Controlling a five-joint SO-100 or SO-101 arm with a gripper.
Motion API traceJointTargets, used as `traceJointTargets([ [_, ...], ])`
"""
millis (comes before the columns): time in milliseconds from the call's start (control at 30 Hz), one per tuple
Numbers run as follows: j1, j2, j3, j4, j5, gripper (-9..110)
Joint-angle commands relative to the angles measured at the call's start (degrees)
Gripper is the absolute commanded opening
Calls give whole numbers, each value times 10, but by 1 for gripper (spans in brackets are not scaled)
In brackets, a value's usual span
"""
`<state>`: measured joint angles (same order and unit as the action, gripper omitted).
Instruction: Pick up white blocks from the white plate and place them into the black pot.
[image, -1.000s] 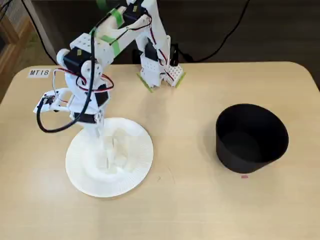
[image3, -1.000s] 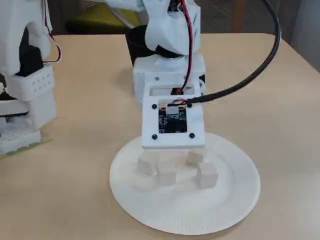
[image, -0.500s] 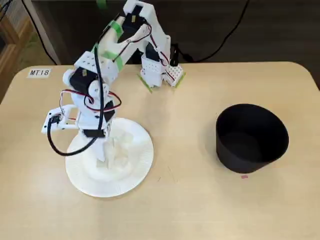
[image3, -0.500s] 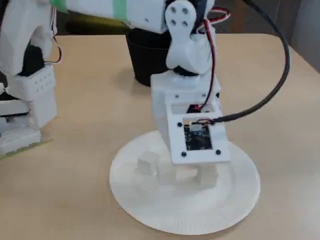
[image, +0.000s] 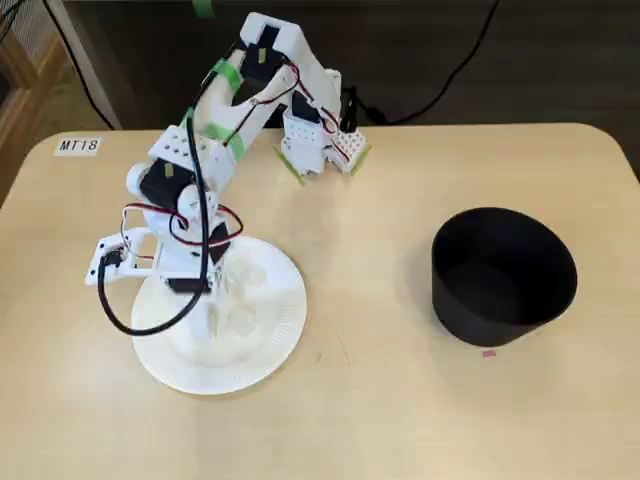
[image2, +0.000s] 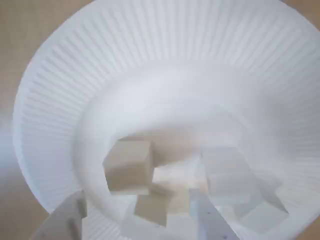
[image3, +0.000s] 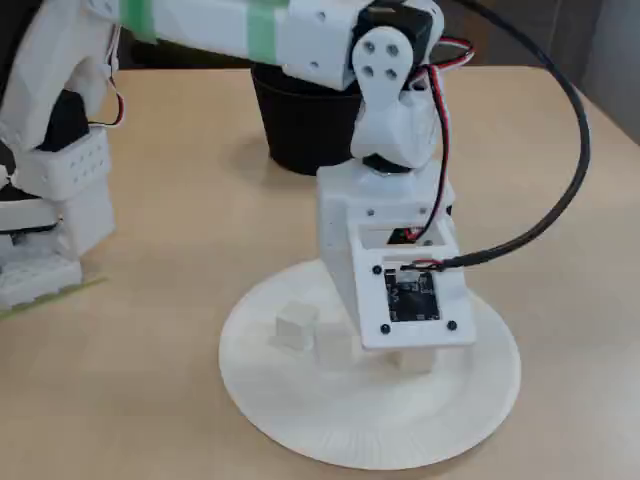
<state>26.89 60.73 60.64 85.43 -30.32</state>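
The white plate (image: 288, 318) lies at the table's left in a fixed view, with several white blocks (image: 242, 320) clustered on it. My gripper (image: 213, 303) is lowered into that cluster and stands open. In the wrist view its two fingertips (image2: 67, 217) straddle one small block (image2: 150, 209) at the bottom edge. A larger-looking block (image2: 127, 165) sits just beyond, and others (image2: 230, 175) lie to the right on the plate (image2: 60, 100). From the side, the wrist camera board (image3: 410, 300) hides some blocks; two blocks show left of it. The black pot (image: 503, 275) stands apart at the right, empty as far as I can see.
The arm's base (image: 318, 140) is clamped at the table's far edge. A label reading MT18 (image: 78, 145) is stuck at the far left corner. A black cable (image3: 560, 150) loops from the wrist. The pot (image3: 300, 120) stands behind the arm in the side view.
The arm has come down and moved further over the plate. The wrist now covers more of the blocks in the side view, and the fingers reach the cluster.
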Motion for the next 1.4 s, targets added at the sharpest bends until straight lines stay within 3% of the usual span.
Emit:
traceJointTargets([
  [0, -4, -5, -39, -5, 7, 29],
  [300, -11, -92, -125, -4, 24, 22],
  [467, -11, -158, -205, 8, 63, -2],
  [633, -10, -223, -362, 92, 59, -2],
  [900, -40, -103, -451, 92, 120, -2],
  [1100, -127, -136, -765, 91, 229, -2],
  [1367, -304, -33, -746, 103, 272, -3],
])
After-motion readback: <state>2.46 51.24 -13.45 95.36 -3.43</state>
